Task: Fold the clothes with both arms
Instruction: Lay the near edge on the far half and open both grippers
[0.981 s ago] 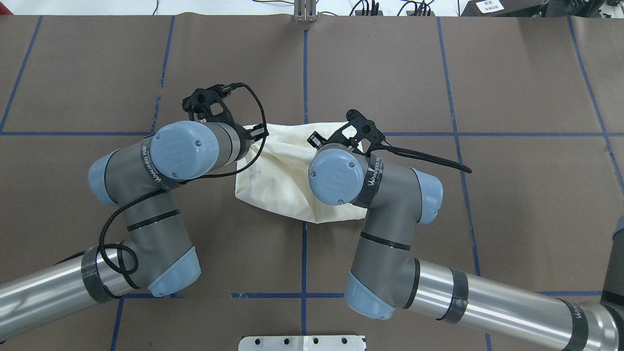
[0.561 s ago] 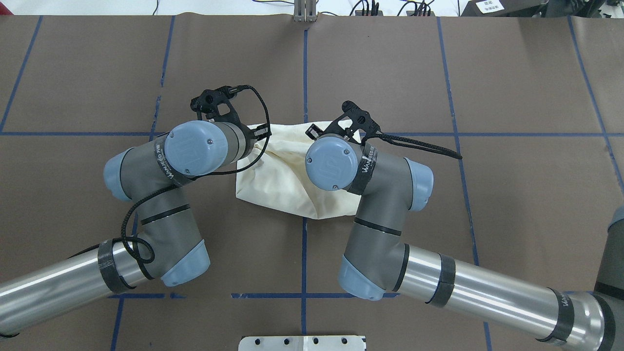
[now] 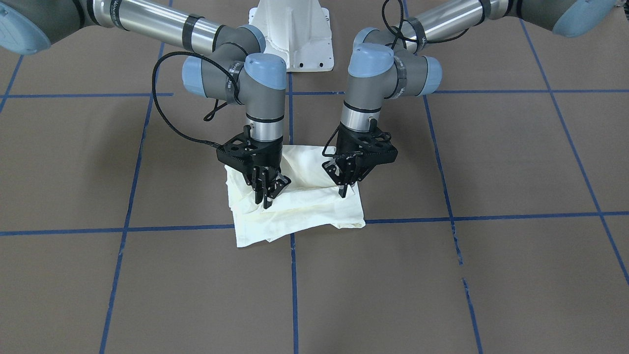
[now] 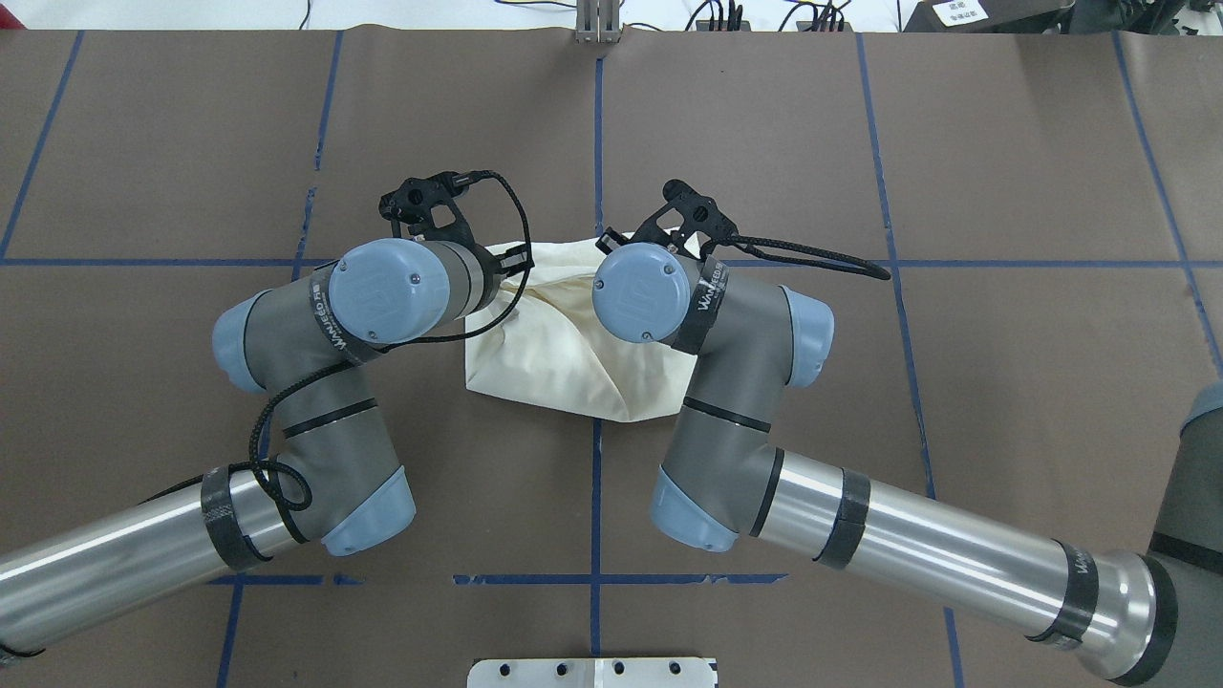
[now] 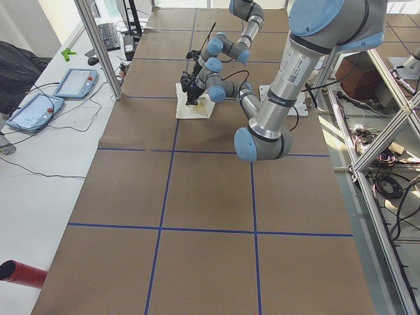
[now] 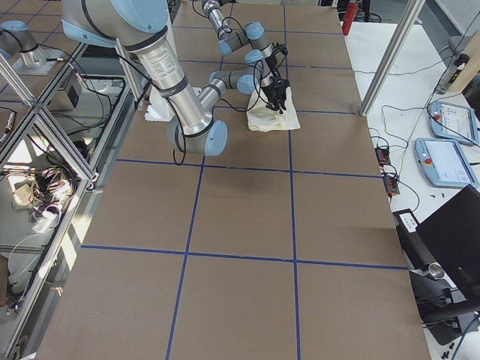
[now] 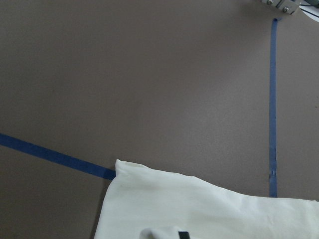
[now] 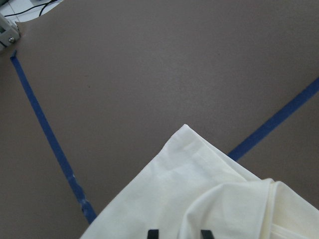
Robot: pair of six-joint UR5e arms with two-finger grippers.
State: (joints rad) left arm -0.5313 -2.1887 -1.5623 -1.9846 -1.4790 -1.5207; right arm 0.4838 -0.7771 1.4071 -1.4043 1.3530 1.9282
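Nearest the front-facing camera the brown tabletop point(image 3: 442, 275) shows only its blue tape lines point(image 3: 147, 229). Just beyond, straddling one of those lines near the middle, sits the cream T-shirt point(image 3: 304, 211). It is a compact, roughly square bundle of several layers with only plain fabric showing. Over its middle the right hand point(image 3: 267, 196) and the left hand point(image 3: 344, 189) both point down at a slant. Each has its fingers drawn narrow and pinched on an upper layer, and a ridge of cloth is stretched between them, a little above the layers beneath. Each wrist view shows fabric at the fingertips and a square corner of the shirt lying flat on the tabletop ahead. Behind the hands, toward the white pedestal point(image 3: 295, 34), the rest of the bundle lies flat. I judge that the sleeves and sides are folded in and that this is a late fold, perhaps the last. What remains is to lay the held layer down, let go and leave the edges neat.
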